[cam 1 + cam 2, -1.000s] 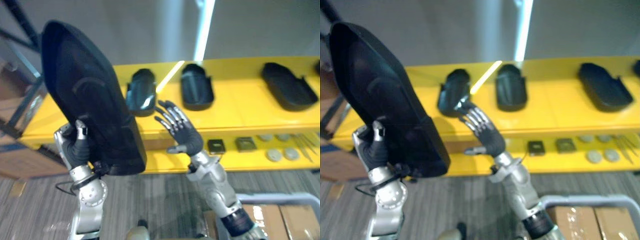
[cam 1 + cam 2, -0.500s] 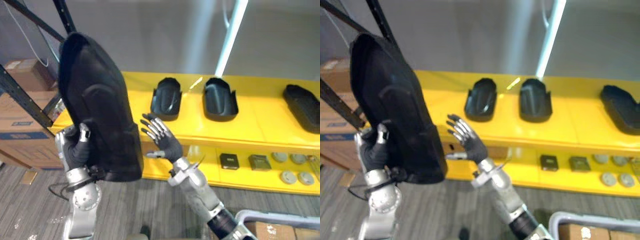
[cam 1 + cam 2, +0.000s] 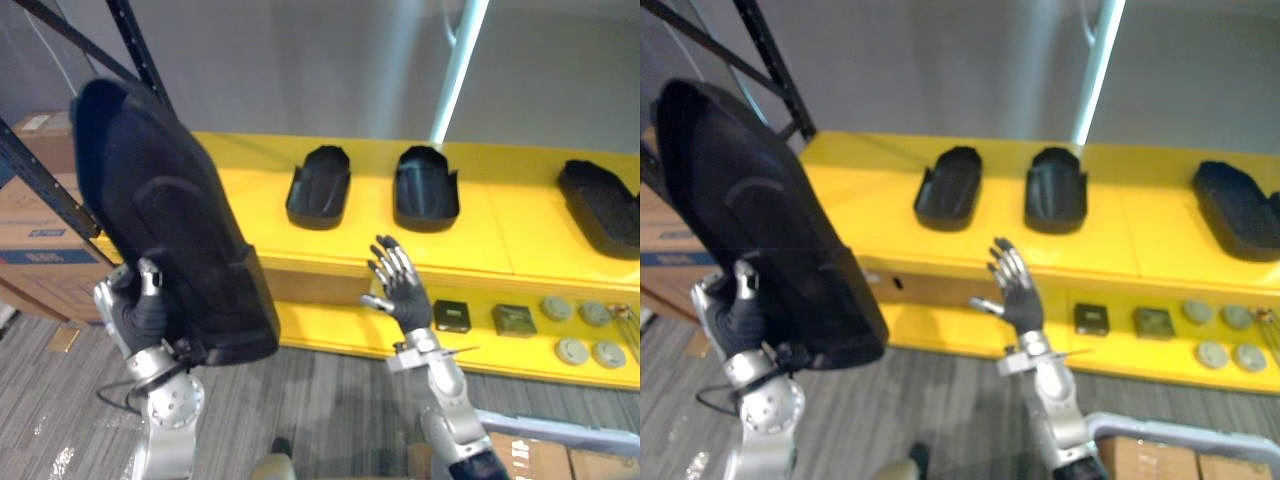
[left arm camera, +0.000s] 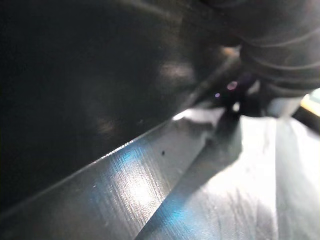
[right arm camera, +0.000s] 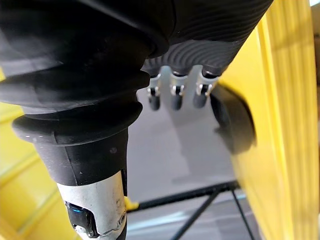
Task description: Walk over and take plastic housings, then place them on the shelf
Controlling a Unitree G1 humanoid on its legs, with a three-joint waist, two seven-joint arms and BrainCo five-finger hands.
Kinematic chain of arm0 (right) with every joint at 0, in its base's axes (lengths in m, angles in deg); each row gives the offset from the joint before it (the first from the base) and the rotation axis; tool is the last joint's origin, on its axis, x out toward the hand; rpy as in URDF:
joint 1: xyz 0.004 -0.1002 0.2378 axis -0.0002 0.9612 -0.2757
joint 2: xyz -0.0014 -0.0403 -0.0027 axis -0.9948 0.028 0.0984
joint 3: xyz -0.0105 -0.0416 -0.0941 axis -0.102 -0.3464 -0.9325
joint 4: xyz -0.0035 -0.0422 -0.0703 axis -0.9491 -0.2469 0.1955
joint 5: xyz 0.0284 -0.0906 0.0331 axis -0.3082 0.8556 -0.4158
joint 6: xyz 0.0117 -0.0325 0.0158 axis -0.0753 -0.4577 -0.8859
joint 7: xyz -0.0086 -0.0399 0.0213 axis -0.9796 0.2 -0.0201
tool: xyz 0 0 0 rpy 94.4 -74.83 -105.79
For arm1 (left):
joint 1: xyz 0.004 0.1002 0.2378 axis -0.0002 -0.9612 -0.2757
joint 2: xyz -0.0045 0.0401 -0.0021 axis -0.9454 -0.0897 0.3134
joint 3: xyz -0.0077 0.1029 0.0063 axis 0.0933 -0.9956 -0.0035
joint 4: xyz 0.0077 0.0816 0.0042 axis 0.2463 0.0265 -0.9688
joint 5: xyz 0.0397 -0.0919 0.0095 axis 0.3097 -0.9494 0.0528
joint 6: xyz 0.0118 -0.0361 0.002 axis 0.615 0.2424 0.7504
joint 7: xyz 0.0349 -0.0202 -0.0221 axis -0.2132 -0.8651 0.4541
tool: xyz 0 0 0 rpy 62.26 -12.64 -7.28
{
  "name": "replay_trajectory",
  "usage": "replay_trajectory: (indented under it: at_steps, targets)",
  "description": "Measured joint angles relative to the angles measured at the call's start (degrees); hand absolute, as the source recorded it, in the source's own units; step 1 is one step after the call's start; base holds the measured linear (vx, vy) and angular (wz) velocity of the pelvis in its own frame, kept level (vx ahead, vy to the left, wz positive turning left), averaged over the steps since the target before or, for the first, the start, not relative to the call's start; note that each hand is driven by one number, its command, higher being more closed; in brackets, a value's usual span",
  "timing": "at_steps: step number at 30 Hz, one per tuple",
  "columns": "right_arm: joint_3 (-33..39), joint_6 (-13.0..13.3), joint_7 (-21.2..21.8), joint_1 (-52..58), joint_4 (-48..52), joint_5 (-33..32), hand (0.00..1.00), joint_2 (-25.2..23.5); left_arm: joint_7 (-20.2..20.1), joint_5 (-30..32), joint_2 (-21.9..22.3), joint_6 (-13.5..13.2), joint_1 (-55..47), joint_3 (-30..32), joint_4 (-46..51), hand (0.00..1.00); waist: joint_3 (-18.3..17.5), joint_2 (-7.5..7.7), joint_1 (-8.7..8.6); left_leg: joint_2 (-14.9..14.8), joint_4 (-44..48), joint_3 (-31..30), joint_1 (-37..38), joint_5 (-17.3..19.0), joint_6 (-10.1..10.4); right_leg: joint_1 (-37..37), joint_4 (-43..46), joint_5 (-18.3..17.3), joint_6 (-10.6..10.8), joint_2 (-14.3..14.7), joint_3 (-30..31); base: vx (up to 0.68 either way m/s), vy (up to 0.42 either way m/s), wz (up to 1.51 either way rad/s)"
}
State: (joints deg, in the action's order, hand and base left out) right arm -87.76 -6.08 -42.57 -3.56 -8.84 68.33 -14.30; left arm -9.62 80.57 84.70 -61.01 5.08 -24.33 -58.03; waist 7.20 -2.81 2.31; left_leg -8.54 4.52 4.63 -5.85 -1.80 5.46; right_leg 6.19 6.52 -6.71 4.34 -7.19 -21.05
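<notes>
The left hand [image 3: 140, 308] holds a large black housing [image 3: 165, 220] by its lower end, thumb and fingers curled round it. The housing stands upright, tilted, before the left end of a yellow shelf [image 3: 255, 185]. The right hand [image 3: 400, 290] is raised near the shelf's front edge, fingers spread, holding nothing. On the top level lie two smaller housings [image 3: 318, 187] side by side and a third housing [image 3: 600, 205] further right. Small dark blocks [image 3: 452, 316] sit on the lower level.
</notes>
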Motion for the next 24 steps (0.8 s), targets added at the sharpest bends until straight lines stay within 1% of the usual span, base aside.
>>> replay_trajectory:
  at_steps: [2,4,5,7,8,9,10,11,12,13,14,15,17,19,20,21,23,24]
  targets:
    - [-0.02,0.00,-0.05,0.81,0.18,0.88,0.00,0.01,0.29,-0.07,0.44,0.00,-1.00,0.09,0.00,1.00,0.13,-0.22,0.00,-0.67,0.03,0.94,0.85,0.01,0.01,-0.62,1.08,-0.81,0.10,0.05,1.63,-0.07,-0.036,-0.35]
    - [-0.03,0.00,-1.02,0.87,0.36,1.46,0.00,0.02,0.30,-0.06,0.51,-0.10,-1.09,0.01,0.03,1.00,-0.05,-0.32,-0.21,-0.78,0.31,2.26,1.32,0.21,0.26,-2.33,2.99,-1.60,0.04,-0.16,3.78,-0.02,-0.006,-0.47]
    - [0.14,0.11,-1.23,0.72,0.36,1.45,0.00,0.00,0.31,-0.06,0.49,-0.11,-1.04,-0.03,0.04,1.00,-0.03,-0.36,-0.44,-0.78,0.63,3.44,1.89,0.39,0.24,-3.48,4.54,-2.22,0.24,-0.53,5.02,0.02,0.026,-0.50]
    - [0.59,1.06,-2.55,0.83,0.35,1.54,0.00,0.10,0.29,-0.05,0.48,-0.12,-0.92,-0.50,0.03,1.00,-0.04,-0.35,-1.51,-0.35,2.03,4.79,1.92,1.31,0.29,-4.72,6.81,-3.08,0.64,-1.62,6.34,0.02,0.038,-0.36]
    - [1.01,1.56,-3.56,0.89,0.35,1.60,0.00,0.10,0.24,-0.05,0.48,-0.14,-0.72,-0.81,0.03,1.00,-0.07,-0.28,-1.81,0.13,2.16,5.25,2.37,1.54,0.22,-5.11,7.78,-3.34,1.22,-2.23,7.03,0.04,0.068,-0.17]
    - [2.18,3.06,-6.54,1.36,0.35,1.56,0.00,-0.03,-0.40,0.05,0.24,-0.14,0.79,-1.85,-0.03,1.00,-0.09,-0.03,-3.00,1.52,2.24,5.54,3.32,1.90,0.17,-5.10,9.15,-3.78,2.02,-3.87,7.35,0.04,0.075,-0.13]
    - [2.87,3.67,-7.67,1.58,0.30,1.54,0.00,-0.15,-0.83,0.06,0.01,-0.15,1.77,-2.39,-0.03,1.00,0.03,0.16,-3.16,2.11,2.23,5.69,3.76,2.18,0.03,-5.05,9.73,-4.09,2.41,-4.59,7.49,0.06,0.112,-0.20]
    - [4.06,4.34,-9.31,1.80,0.12,1.53,0.00,-0.32,-1.86,0.07,-0.76,-0.17,3.86,-3.07,-0.03,1.00,0.45,0.76,-3.15,2.96,2.67,7.15,4.75,3.09,-0.33,-5.20,10.92,-4.36,2.66,-5.77,8.44,0.04,0.095,-0.27]
    - [4.37,4.62,-9.91,1.91,-0.09,1.53,0.00,-0.43,-2.34,0.04,-1.44,-0.17,4.59,-3.28,-0.05,1.00,0.54,0.86,-3.14,3.18,3.14,7.67,5.10,3.81,-0.57,-5.18,11.61,-4.37,2.65,-5.93,8.82,0.06,0.094,-0.47]
    - [4.45,5.12,-10.60,2.25,-0.30,1.18,0.00,-1.03,-2.94,0.08,-3.10,-0.16,5.55,-3.43,-0.04,1.00,0.76,1.17,-3.25,3.30,3.47,8.91,6.16,4.41,-0.78,-5.26,12.96,-4.26,2.50,-6.37,9.45,0.06,0.073,-0.46]
    - [4.44,5.40,-10.66,2.83,-0.29,0.94,0.00,-1.91,-3.69,0.06,-4.58,-0.10,6.06,-3.41,-0.04,1.00,0.96,1.51,-3.49,3.38,3.36,10.01,7.23,4.70,-0.87,-5.31,13.35,-3.92,2.16,-6.38,10.29,0.06,0.083,-0.57]
    - [4.42,5.70,-10.76,3.86,-0.17,1.21,0.00,-3.12,-4.33,0.00,-6.52,-0.05,6.51,-3.51,-0.04,1.00,0.99,1.95,-3.87,3.15,3.23,10.79,7.92,5.15,-0.75,-4.94,11.98,-3.01,1.84,-5.73,10.99,0.04,0.083,-0.42]
    - [4.11,5.57,-10.94,5.80,1.25,1.61,0.00,-4.70,-4.75,-0.17,-8.84,0.04,8.27,-4.14,-0.07,1.00,1.01,2.85,-4.77,2.83,2.64,11.34,7.51,5.13,-0.74,-3.63,6.82,-0.94,2.39,-4.72,11.79,0.02,0.045,-0.27]
    - [4.05,5.09,-10.78,6.73,1.63,1.61,0.00,-5.23,-4.86,-0.64,-8.72,0.57,9.51,-5.08,-0.11,1.00,1.20,2.86,-5.11,2.14,1.82,11.96,7.07,4.84,-0.56,-3.25,3.43,1.47,1.85,-3.58,12.26,-0.01,0.015,-0.21]
    - [3.94,4.22,-10.57,6.84,1.58,1.61,0.00,-5.28,-4.84,-0.70,-8.54,0.90,9.98,-5.19,-0.12,1.00,1.53,2.95,-5.76,1.86,1.61,12.64,6.61,4.74,-0.51,-3.35,1.78,2.55,1.71,-3.20,12.79,-0.01,0.032,-0.35]
    - [3.94,3.75,-9.75,6.99,1.53,1.55,0.00,-5.26,-4.72,-0.79,-8.29,1.27,9.65,-5.19,-0.38,1.00,1.76,2.91,-5.86,1.85,0.85,13.90,6.94,4.49,-0.43,-3.64,0.69,3.16,1.85,-3.10,13.72,-0.01,0.029,-0.34]
    - [4.26,3.75,-8.24,7.41,1.53,1.52,0.00,-5.18,-4.66,-0.60,-7.92,1.61,9.28,-5.62,-0.66,1.00,1.97,2.55,-6.38,1.94,-0.18,14.63,7.16,3.97,-0.43,-3.72,-0.48,3.96,2.16,-3.02,13.93,0.01,0.009,-0.21]
    - [4.45,3.77,-7.79,7.60,1.49,1.52,0.00,-4.73,-4.39,-0.28,-7.66,1.85,9.28,-6.12,-0.65,1.00,2.07,2.38,-6.36,1.93,-0.45,14.76,7.09,3.90,-0.35,-3.76,-0.95,4.03,2.21,-2.96,13.97,0.01,-0.006,-0.08]
